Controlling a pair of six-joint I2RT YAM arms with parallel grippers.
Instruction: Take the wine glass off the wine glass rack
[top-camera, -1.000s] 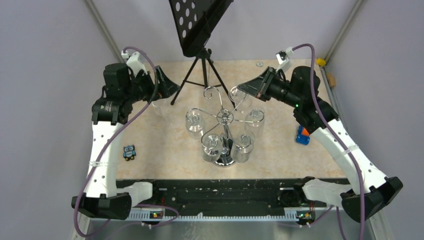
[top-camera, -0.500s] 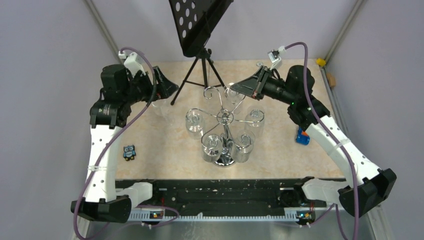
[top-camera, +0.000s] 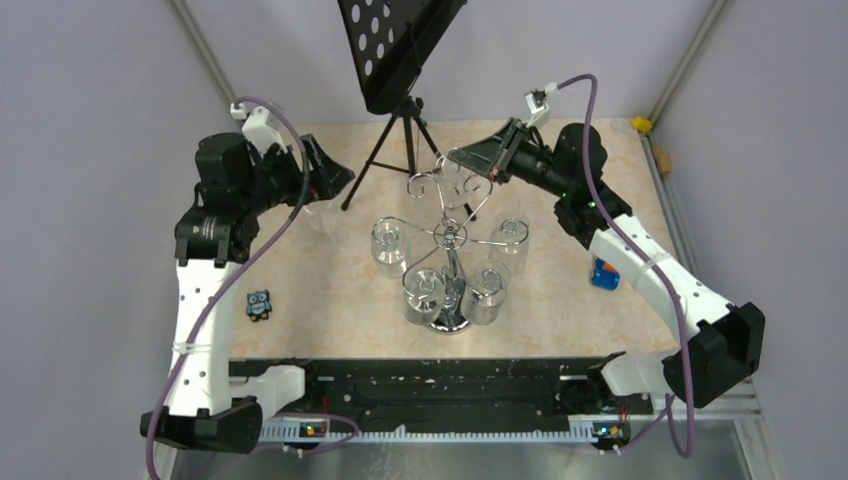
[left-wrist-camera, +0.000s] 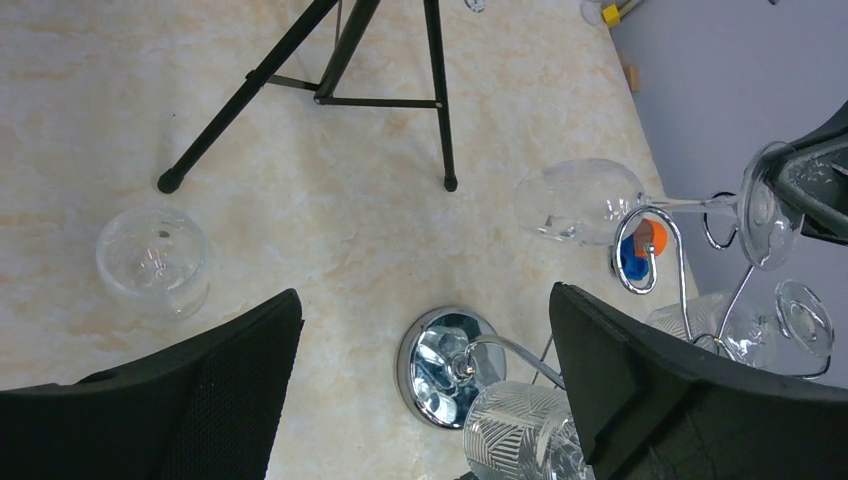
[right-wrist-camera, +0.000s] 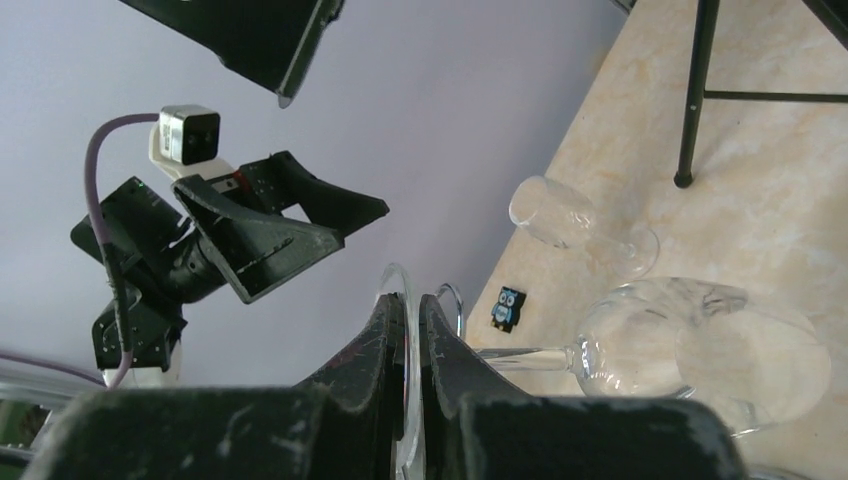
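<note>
Beige marbled tabletop (top-camera: 320, 290), lilac walls (top-camera: 100, 150); black tripod stand (top-camera: 400, 130) at the far edge. Centre: chrome wine glass rack (top-camera: 447, 235), other glasses (top-camera: 388, 245) hanging from it. Both wrist views show the right gripper (right-wrist-camera: 410, 305) nipped tight on the foot of the wine glass (right-wrist-camera: 700, 350). That glass is clear and tipped near-horizontal by the far scroll arm. Left wrist view: left gripper (left-wrist-camera: 420, 300) gaping, empty, near a loose glass (left-wrist-camera: 152, 262) standing on the table.
</note>
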